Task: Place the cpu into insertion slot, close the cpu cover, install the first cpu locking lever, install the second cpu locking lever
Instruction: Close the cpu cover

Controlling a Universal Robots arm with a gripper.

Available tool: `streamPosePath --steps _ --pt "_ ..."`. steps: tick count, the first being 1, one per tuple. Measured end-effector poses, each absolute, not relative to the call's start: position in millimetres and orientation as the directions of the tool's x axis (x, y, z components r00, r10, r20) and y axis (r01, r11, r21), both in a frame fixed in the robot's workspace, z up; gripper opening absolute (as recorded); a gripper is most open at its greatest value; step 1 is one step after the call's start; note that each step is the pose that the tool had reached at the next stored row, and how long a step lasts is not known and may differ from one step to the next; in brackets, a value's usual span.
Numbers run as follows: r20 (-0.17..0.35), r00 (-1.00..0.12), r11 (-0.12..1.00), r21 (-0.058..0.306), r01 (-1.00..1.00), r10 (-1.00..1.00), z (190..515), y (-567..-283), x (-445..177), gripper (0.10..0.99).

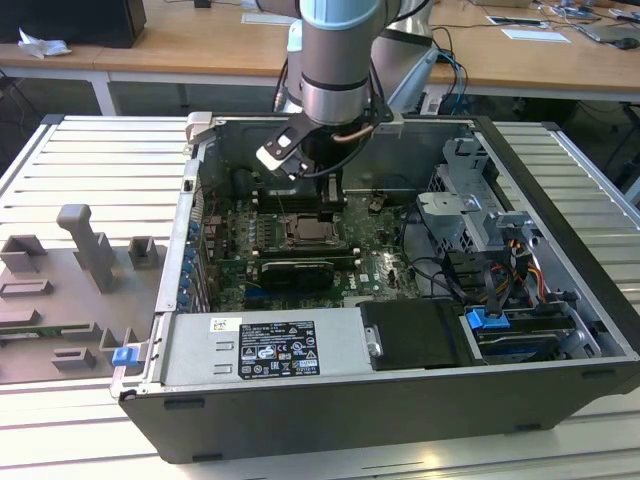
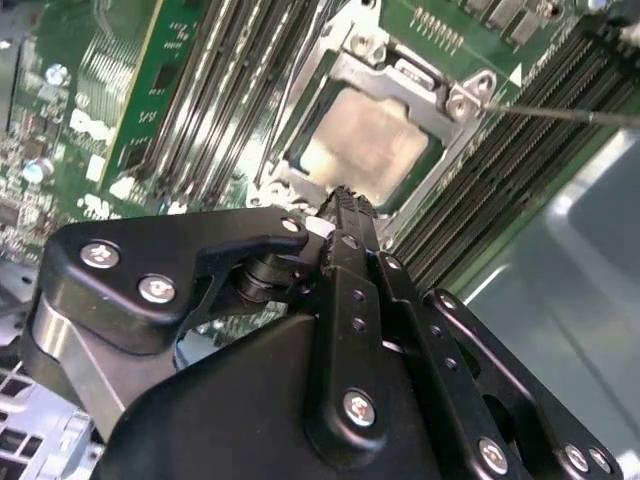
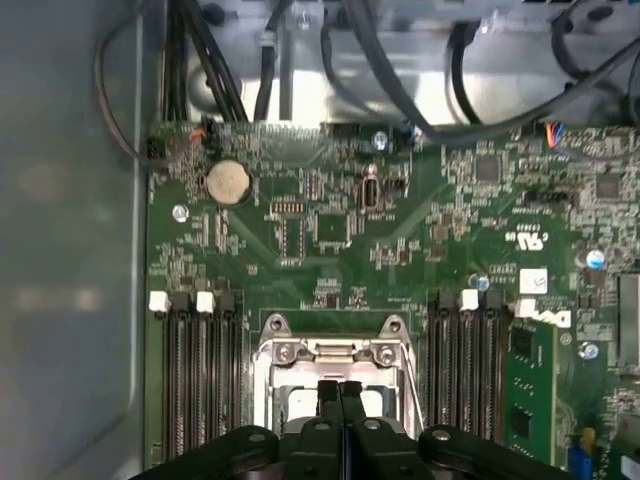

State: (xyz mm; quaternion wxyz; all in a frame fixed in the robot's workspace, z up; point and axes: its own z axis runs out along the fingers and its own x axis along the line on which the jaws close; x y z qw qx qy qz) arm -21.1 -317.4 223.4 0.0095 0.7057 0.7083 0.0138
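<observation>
1. An open case (image 1: 400,420) fills the centre of the exterior view. Its side panel is off, so the arm (image 1: 335,60) can reach in from the upper middle.
2. The green board (image 3: 330,230) lies face up, exposing the slot (image 1: 310,232) at mid-frame of the exterior view.
3. The gripper (image 3: 340,392) has its fingers pinched together with nothing seen between them. It hangs at the slot's edge, seemingly set to press rather than carry; whether it touches is unclear.
4. The cover (image 3: 330,350) appears to be down around the cpu (image 2: 375,140), which sits in the slot. The gripper's body hides their near edge.
5. A thin lever (image 2: 570,113) juts outward; whether it is latched is hard to make out.
</observation>
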Motion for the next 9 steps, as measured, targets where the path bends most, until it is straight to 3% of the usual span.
streamPosePath --steps 9 --pt "0.006 -0.022 0.021 0.033 0.999 1.000 211 -318 -34 0.106"
